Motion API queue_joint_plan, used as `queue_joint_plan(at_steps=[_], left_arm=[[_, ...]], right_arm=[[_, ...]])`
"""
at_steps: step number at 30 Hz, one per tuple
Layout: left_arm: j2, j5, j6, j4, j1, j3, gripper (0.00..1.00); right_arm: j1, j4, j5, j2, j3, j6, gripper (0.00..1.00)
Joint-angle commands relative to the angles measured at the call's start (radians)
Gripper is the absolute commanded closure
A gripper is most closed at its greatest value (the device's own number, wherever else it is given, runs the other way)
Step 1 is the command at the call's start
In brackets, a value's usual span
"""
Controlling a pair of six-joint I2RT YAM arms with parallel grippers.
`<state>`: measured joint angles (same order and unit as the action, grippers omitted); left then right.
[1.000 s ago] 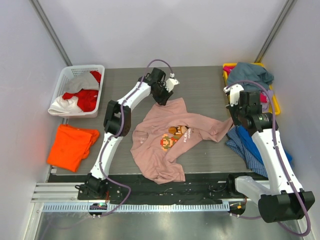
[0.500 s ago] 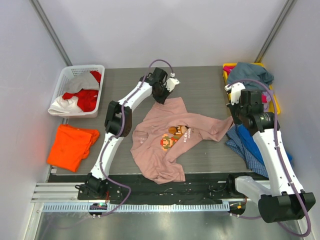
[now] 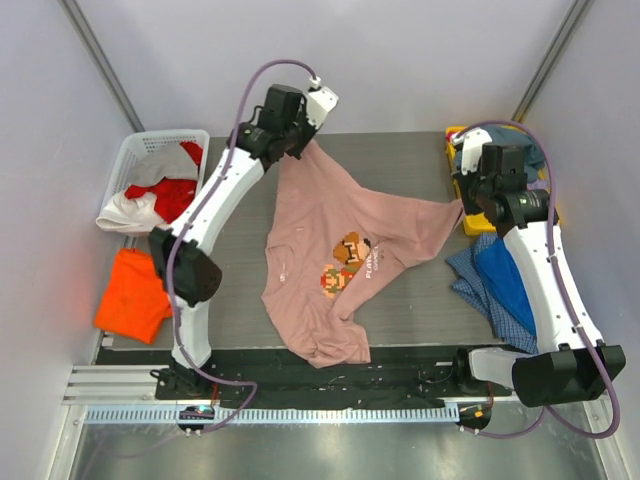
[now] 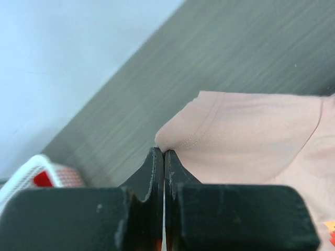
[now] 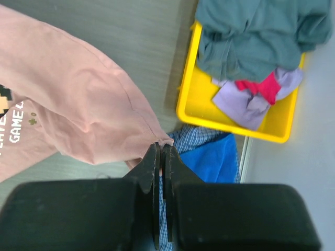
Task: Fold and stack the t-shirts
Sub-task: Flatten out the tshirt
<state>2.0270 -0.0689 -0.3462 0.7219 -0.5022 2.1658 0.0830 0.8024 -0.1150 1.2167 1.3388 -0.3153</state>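
A grey wood-grain worktop [image 3: 410,165] is sitting between pale walls, with the dusty-pink t-shirt [image 3: 340,250] spreading across its middle. The left hand [image 4: 164,152] is pinching the shirt's far edge, its fingers pressed together on the fabric. The right hand [image 5: 161,147] is clamping a corner of the shirt's bottom hem beside the yellow tray [image 5: 209,117], where a grey-teal shirt [image 5: 251,36] is lying heaped. An orange t-shirt [image 3: 135,290] is lying at the worktop's left edge, near a white basket [image 3: 170,133].
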Motion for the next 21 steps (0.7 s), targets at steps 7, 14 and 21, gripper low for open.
queue_joint_plan(at_steps=[7,14,21], left_arm=[[-0.398,-0.138,0.047,0.042,-0.027,-0.248,1.00],[-0.671,-0.164,0.016,0.080,-0.033,-0.356,1.00],[-0.902,-0.193,-0.040,0.025,-0.022,-0.417,1.00]], right_arm=[[0.001,0.090,0.086,-0.002,0.216,-0.016,0.99],[0.001,0.233,0.101,-0.039,0.376,-0.099,0.99],[0.001,0.314,0.095,-0.089,0.543,-0.192,0.99]])
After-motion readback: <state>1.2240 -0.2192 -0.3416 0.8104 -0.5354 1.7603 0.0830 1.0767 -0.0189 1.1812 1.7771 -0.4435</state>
